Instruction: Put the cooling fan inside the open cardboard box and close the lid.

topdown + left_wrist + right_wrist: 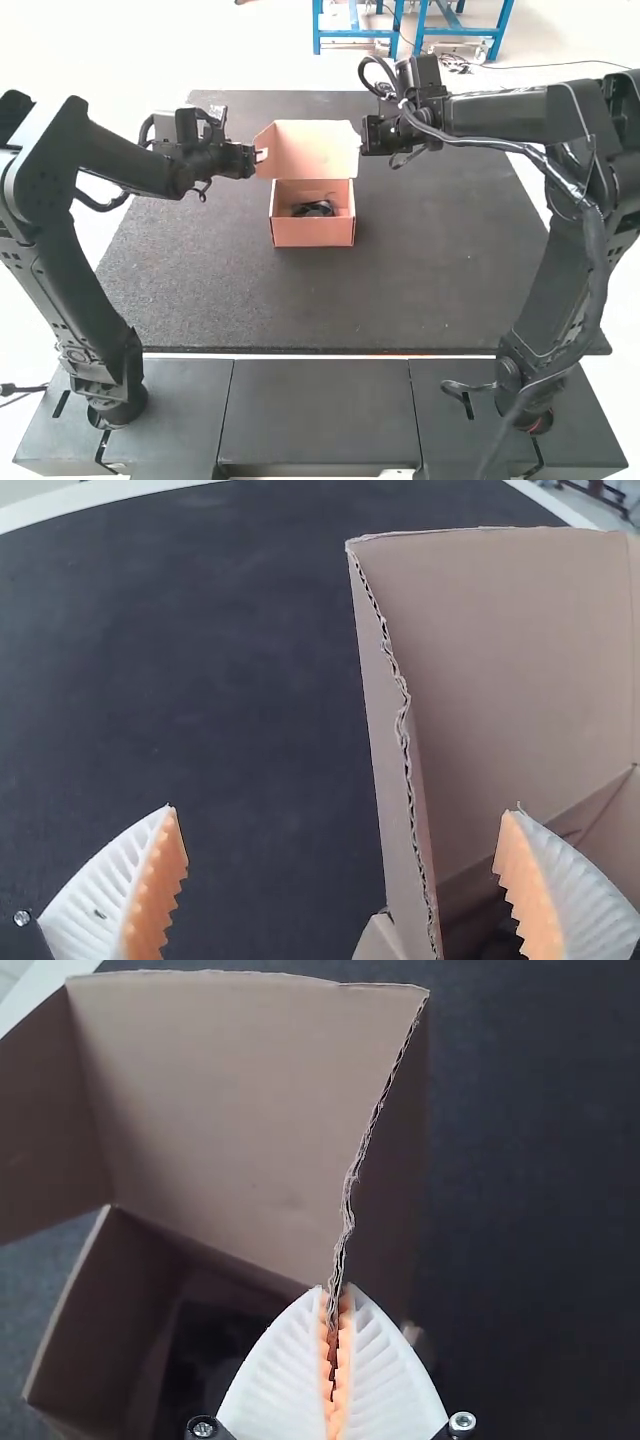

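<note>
Brown box point(312, 228) open, lid point(305, 148) upright, blk fan point(316, 209) inside.

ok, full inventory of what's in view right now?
cardboard box: 1, brown, mid-mat, open.
lid: 1, brown, upright at the box's far side.
cooling fan: 1, black, inside the box; too dark for detail.
mat: 1, black, under the box.
left gripper: 1, white ribbed fingers with orange pads, open astride the lid's left edge.
right gripper: 1, same white and orange, shut on the lid's right edge.
</note>
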You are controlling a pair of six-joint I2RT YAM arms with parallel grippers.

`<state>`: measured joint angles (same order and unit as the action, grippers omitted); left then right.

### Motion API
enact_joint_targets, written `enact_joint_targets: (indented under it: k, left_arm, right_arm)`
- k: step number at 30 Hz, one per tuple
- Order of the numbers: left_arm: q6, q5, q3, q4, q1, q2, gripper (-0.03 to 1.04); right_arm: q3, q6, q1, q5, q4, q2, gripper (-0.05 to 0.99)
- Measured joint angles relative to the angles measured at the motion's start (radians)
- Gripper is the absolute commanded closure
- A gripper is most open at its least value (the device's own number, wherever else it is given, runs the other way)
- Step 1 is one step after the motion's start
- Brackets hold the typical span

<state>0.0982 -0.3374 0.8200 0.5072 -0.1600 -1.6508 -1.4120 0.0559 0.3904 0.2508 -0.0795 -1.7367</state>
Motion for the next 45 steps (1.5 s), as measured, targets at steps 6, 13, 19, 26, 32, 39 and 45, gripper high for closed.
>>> enact_joint_targets:
  k: [6,13,19,26,32,39,45]
  left_arm:
    - [0.007,0.0,0.009,-0.009,0.0,0.0,0.73]
    - [0.007,-0.017,0.035,-0.021,0.0,0.0,0.96]
    - [0.024,-0.056,0.035,-0.021,0.0,0.001,0.99]
    - [0.063,-0.071,0.035,-0.035,0.0,0.014,0.99]
    - [0.093,-0.093,0.035,-0.062,0.0,0.042,0.99]
    - [0.103,-0.108,0.034,-0.098,-0.017,0.071,0.98]
    - [0.106,-0.108,-0.023,-0.095,-0.081,0.119,0.98]
  right_arm:
    - [0.0,0.0,0.0,0.004,0.0,0.0,0.95]
    - [0.0,0.0,0.0,0.008,0.002,0.0,0.95]
    - [0.0,0.0,0.0,0.008,0.002,0.0,0.95]
    - [0.0,0.002,0.0,0.009,0.004,0.0,0.95]
    - [0.0,0.018,0.0,0.016,0.008,0.005,0.95]
    - [0.001,0.034,0.037,0.016,0.007,0.027,0.95]
    - [0.033,0.038,0.061,0.016,0.012,0.031,0.95]
